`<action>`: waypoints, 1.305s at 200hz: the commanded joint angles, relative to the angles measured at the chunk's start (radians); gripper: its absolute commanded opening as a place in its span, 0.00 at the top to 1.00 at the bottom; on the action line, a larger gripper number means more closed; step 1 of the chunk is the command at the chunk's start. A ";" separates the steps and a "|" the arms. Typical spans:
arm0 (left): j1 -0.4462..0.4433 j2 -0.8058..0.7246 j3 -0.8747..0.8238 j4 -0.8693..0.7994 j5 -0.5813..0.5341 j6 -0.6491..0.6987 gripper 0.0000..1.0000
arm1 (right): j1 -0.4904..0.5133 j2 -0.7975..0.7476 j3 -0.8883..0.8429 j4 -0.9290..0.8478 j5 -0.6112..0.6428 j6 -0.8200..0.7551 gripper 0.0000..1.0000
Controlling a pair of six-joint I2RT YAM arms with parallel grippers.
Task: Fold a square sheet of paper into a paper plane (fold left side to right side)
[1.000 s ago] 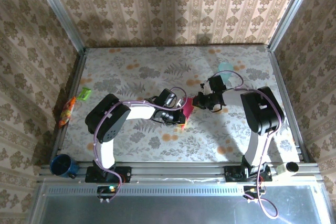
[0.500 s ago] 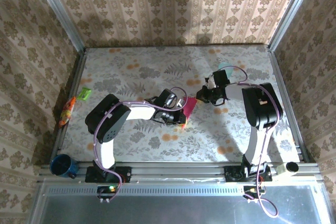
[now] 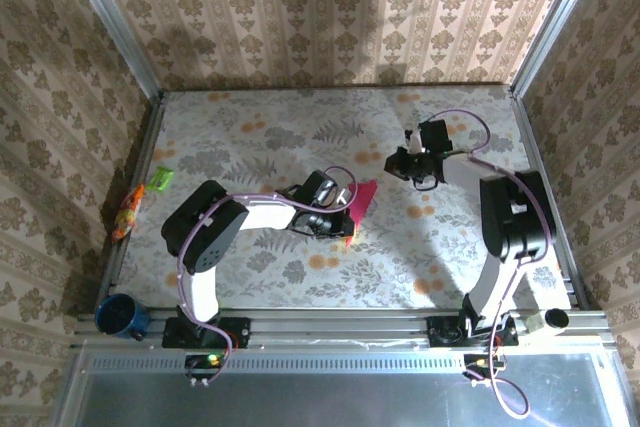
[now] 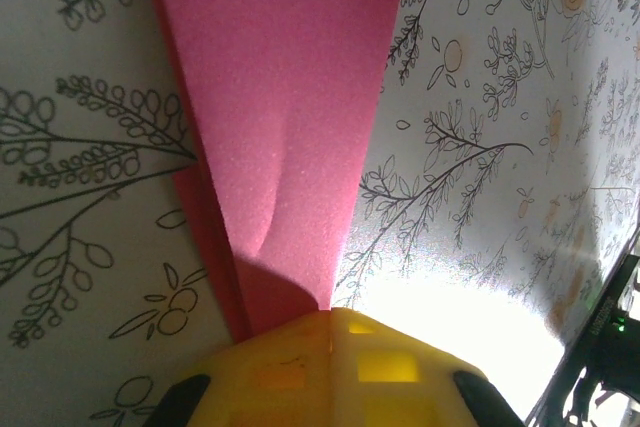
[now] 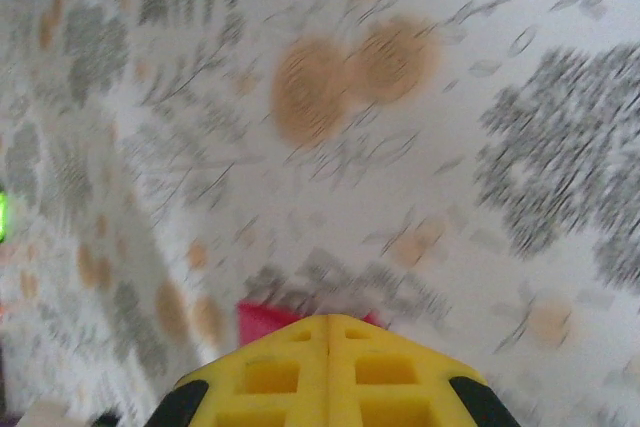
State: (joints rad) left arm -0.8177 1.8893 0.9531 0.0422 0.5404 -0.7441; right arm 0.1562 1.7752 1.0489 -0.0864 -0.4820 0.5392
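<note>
Plainly, left gripper tight on the folded magenta paper; right gripper closed, empty, over floral table.

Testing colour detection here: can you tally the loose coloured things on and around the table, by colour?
Magenta-red paper: 1
Green packet: 1
Orange packet: 1
Blue mug: 1
Total: 4

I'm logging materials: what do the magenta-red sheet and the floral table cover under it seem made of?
The magenta-red sheet looks like thin matte paper: fine grain, no glare, a soft buckle. The floral table cover seems smooth printed vinyl or cloth; its glare leaves that open.
</note>
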 commanded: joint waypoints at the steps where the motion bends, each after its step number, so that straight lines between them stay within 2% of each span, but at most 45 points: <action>1: -0.010 0.028 -0.045 -0.153 -0.071 -0.012 1.00 | 0.066 -0.100 -0.079 -0.013 -0.023 0.049 1.00; 35: -0.010 0.030 -0.040 -0.144 -0.063 -0.013 1.00 | 0.167 -0.115 -0.202 0.094 -0.022 0.145 1.00; 79: -0.011 0.034 -0.035 -0.143 -0.058 -0.014 1.00 | 0.223 -0.072 -0.238 0.142 -0.039 0.178 1.00; 162: -0.011 0.039 -0.024 -0.149 -0.051 -0.009 1.00 | 0.253 -0.016 -0.214 0.183 -0.063 0.206 1.00; 216: 0.002 -0.001 -0.003 -0.146 -0.038 -0.005 1.00 | 0.258 0.051 -0.198 0.060 -0.005 0.197 1.00; 261: 0.042 -0.065 0.071 -0.117 0.069 0.014 1.00 | 0.252 0.072 -0.244 0.031 0.044 0.187 1.00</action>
State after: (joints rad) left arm -0.7971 1.8797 0.9749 -0.0097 0.5610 -0.7471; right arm 0.4107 1.8069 0.8425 0.0437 -0.5140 0.7372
